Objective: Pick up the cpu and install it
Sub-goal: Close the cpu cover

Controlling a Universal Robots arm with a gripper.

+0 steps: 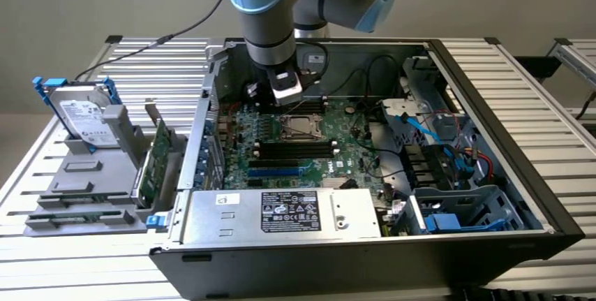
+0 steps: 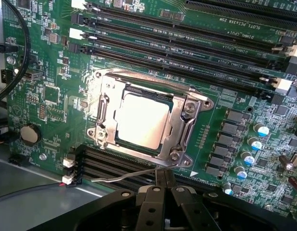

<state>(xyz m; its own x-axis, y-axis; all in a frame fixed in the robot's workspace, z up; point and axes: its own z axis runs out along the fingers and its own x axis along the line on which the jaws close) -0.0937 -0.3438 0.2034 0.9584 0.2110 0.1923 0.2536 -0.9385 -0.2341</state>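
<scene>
Gripper (image 2: 165, 177), fingers pressed together, nothing pinched; cpu (image 2: 141, 120) lies flat in its socket (image 2: 188, 108) just ahead of fingertips, lever wire (image 2: 124, 177) between them

Robotics lab — open computer case (image 1: 373, 267), aluminium-profile table (image 1: 535, 98).

Arm (image 1: 265, 28) reaches down into open PC case (image 1: 493, 95), wrist end just beside cpu (image 1: 300, 127) seated on mobo (image 1: 354, 142).
</scene>
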